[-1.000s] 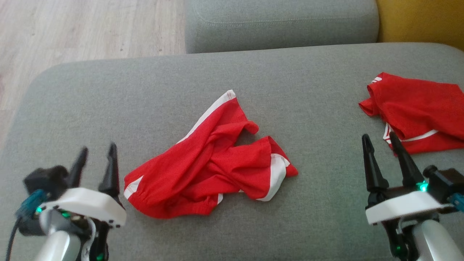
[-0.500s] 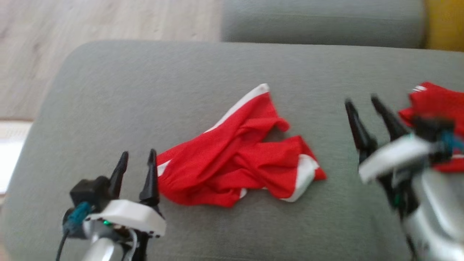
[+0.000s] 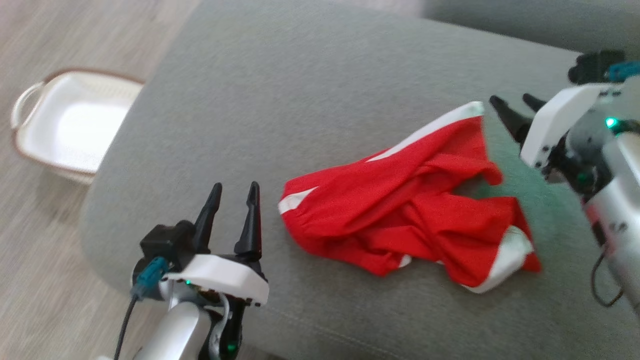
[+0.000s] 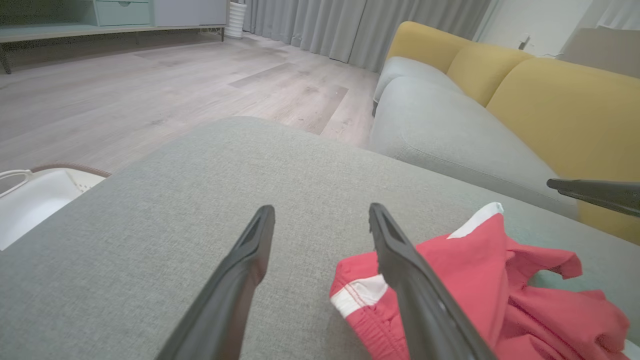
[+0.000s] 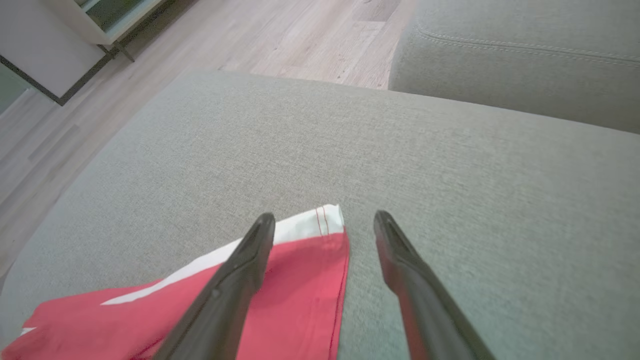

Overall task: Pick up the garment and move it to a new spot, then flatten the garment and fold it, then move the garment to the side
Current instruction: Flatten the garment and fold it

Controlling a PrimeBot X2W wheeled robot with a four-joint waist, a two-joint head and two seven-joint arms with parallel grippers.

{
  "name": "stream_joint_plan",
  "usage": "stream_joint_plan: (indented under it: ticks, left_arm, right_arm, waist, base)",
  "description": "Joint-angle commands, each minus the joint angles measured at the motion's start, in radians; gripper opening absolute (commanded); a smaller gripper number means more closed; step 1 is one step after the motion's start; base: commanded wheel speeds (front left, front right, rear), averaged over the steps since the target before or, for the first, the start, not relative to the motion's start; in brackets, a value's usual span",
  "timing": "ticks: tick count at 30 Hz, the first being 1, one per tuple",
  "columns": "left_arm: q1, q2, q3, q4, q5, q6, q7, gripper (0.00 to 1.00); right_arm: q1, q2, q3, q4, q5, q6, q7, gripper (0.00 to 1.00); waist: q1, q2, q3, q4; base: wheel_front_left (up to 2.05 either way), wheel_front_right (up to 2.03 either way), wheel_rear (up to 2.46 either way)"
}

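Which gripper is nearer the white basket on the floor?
Left. The left gripper hovers over the cushion end beside the basket; the right gripper is beyond the red garment, farther off.

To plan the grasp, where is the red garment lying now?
In the head view, the red garment lies crumpled on the grey cushion, between the left gripper and the right gripper.

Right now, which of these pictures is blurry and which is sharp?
Head view: smeared all over, the basket and the right gripper soft-edged. Left wrist view: sharp, with even soft light, no glare and the sofa weave crisp. Right wrist view: sharp on the garment and its white hem, slightly soft along the bottom edge.
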Motion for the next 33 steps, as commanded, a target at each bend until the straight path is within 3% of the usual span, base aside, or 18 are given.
stream_joint_plan:
  ticks: [1,8,14,15,17,27,33]
  left_arm:
    - [-0.055,-0.002,0.029,-0.02,0.011,-0.008,-0.012,1.0]
    - [-0.07,-0.034,0.033,0.012,0.021,-0.023,-0.02,1.0]
    - [-0.058,-0.042,0.051,0.024,0.027,-0.028,-0.022,1.0]
    - [-0.058,-0.044,0.053,0.025,0.028,-0.029,-0.023,1.0]
    - [-0.059,-0.048,0.057,0.027,0.03,-0.031,-0.023,1.0]
    - [-0.048,-0.014,0.113,0.036,0.048,-0.028,-0.023,1.0]
    - [-0.029,0.031,0.139,0.019,0.049,-0.014,-0.01,1.0]
  right_arm:
    - [-0.055,-0.017,0.02,-0.003,0.01,-0.001,0.013,1.0]
    - [-0.136,-0.031,0.067,0.169,0.052,-0.001,0.128,1.0]
    - [-0.143,-0.016,0.101,0.224,0.087,-0.001,0.213,1.0]
    - [-0.141,-0.016,0.104,0.222,0.094,-0.001,0.207,0.9]
    - [-0.137,-0.018,0.122,0.212,0.102,-0.001,0.204,0.0]
    - [-0.125,0.005,0.199,0.034,0.191,-0.001,-0.024,0.0]
    - [-0.085,-0.025,0.253,-0.098,0.261,-0.001,-0.057,0.0]
  waist:
    - [-0.0001,0.0,0.047,0.059]
    - [-0.0001,0.0,0.08,0.119]
    - [-0.0001,0.0,0.084,0.123]
    - [-0.0001,0.0,0.086,0.122]
    - [-0.0001,0.0,0.088,0.116]
    - [-0.0001,0.0,0.008,-0.013]
    - [-0.0001,0.0,-0.056,-0.107]
  base:
    - [0.0,0.0,0.0]
    - [0.0,0.0,0.0]
    - [0.0,0.0,0.0]
    - [0.0,0.0,0.0]
    - [0.0,0.0,0.0]
    - [0.0,0.0,0.0]
    - [0.0,0.0,0.0]
